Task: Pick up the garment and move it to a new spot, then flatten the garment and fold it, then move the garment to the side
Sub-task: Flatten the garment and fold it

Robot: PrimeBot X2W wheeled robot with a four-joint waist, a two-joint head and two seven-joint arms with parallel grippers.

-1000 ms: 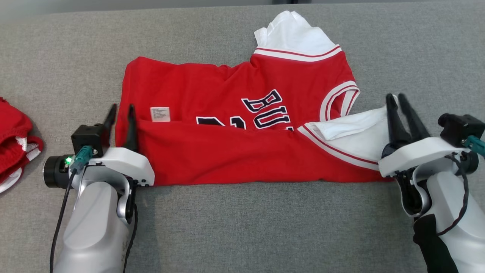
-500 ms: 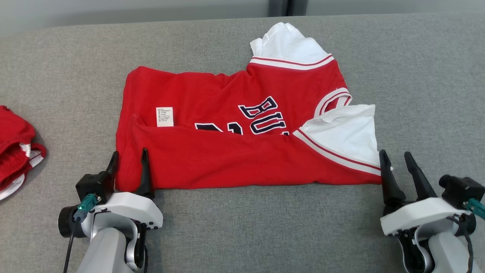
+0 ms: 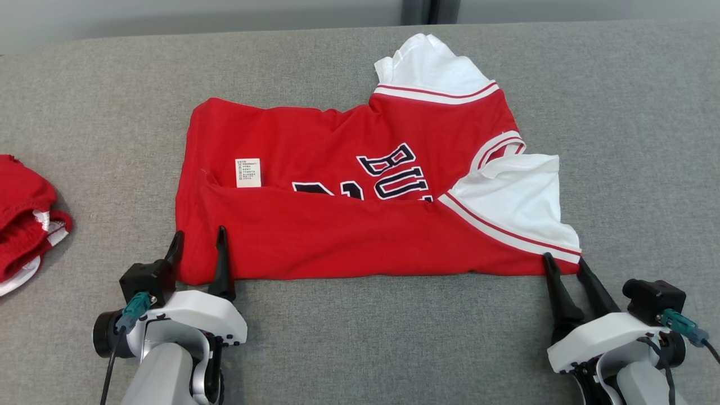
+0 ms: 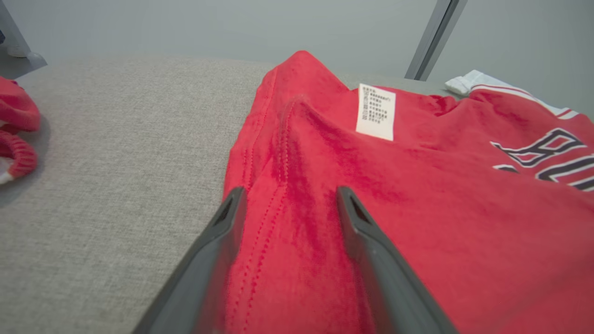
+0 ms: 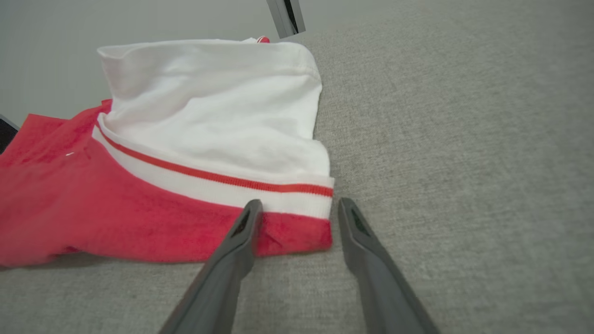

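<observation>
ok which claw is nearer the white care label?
Left. Left claw straddles the near-left corner of the jersey, below the label; right claw sits at its near-right corner.

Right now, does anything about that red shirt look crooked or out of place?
The red jersey lies unevenly folded: its near flap covers part of the lettering, a white care label shows, and its white sleeves jut out at different angles. Another red garment sits bunched at the left.

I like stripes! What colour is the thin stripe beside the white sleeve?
Red stripe, clearest in right wrist view.
</observation>
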